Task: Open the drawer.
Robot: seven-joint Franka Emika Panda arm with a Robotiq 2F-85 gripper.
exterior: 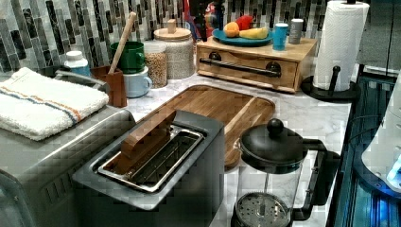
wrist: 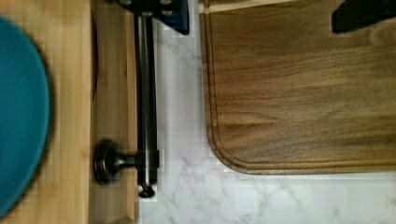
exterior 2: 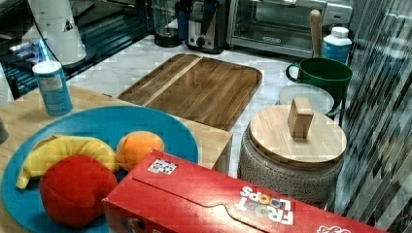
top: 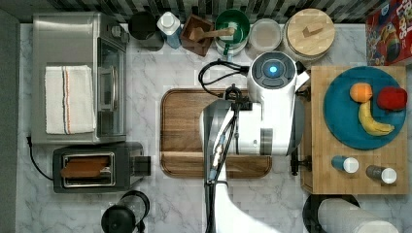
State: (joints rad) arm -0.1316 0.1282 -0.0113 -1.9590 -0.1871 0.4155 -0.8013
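Observation:
The drawer [exterior: 246, 72] is the light wooden front of a small cabinet [top: 320, 160], and in the left view it looks shut. Its thin black bar handle [exterior: 241, 67] runs along the front on two black mounts. In the wrist view the handle [wrist: 145, 93] lies between the drawer front [wrist: 114, 93] and the marble. My gripper [wrist: 259, 11] is open. One of its fingers [wrist: 159, 9] sits over the far end of the bar, and the other finger [wrist: 359, 14] hangs over the dark wooden tray [wrist: 299, 93]. In the top view my arm [top: 272, 111] covers the cabinet's left edge.
The dark tray [top: 184, 126] lies mid-counter just beside the cabinet. A blue plate [top: 340, 121] with toy fruit and two shakers [top: 346, 164] sit on the cabinet top. Jars [top: 309, 31] line the back wall; a toaster [top: 97, 167], toaster oven [top: 77, 77], French press [exterior: 269, 175] and paper towel roll [exterior: 340, 42] stand around.

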